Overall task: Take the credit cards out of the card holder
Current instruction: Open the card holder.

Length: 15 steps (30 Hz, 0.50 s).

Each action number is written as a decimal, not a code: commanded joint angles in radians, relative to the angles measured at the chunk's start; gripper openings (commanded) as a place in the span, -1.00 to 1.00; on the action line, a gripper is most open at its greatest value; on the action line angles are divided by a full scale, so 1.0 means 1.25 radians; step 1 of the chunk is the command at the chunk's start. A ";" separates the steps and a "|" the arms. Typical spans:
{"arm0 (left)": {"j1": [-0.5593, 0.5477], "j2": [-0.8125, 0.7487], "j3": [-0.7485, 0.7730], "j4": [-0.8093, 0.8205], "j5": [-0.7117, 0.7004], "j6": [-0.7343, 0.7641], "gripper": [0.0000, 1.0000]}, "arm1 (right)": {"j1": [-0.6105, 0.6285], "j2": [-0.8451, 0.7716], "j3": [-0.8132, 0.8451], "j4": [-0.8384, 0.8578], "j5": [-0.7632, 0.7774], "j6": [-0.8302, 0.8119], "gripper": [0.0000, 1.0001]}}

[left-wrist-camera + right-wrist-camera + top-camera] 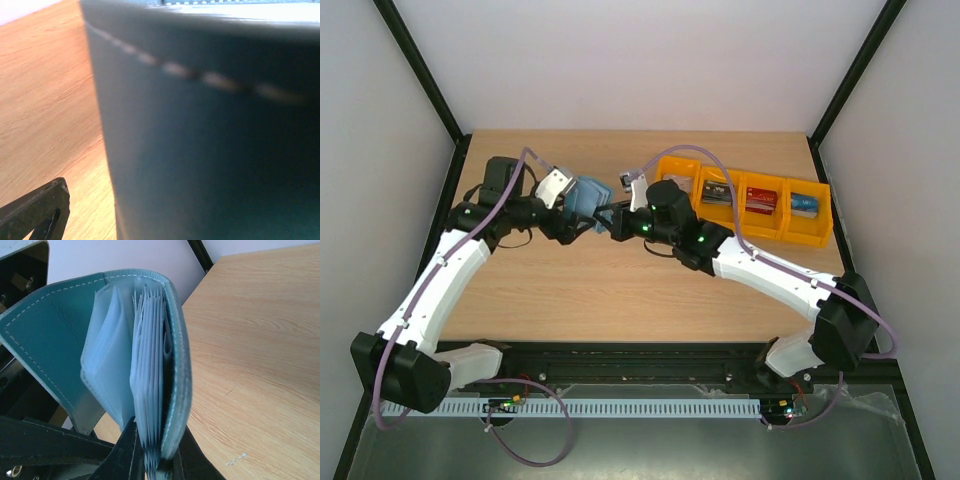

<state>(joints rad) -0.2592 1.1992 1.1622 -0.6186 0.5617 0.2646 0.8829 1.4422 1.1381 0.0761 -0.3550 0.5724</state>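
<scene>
Wooden table [620, 290]: open surface toward near edge; orange bins [760, 200] at far right. Card holder [588, 197] at far centre, fanned open; right hand [155, 455] clamps its pockets, left hand [563, 210] released, jaws wide.

We see two arms built alike, the left arm [440, 275] and the right arm [770, 270], each with smooth white shells on the long links and chunky black housings at the joints. A lilac cable [682, 149] loops out from each base and runs up to the wrist. Small green lights [701, 238] dot the black joints, and the right gripper [152, 465] has matte black fingers.
</scene>
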 commanded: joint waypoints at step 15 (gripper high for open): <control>0.132 -0.009 0.056 -0.052 0.167 0.012 0.99 | -0.032 -0.077 0.042 -0.108 -0.117 -0.089 -0.97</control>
<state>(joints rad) -0.1261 1.1965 1.1934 -0.6754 0.7471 0.2672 0.8516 1.3968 1.1671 -0.0101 -0.4511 0.4957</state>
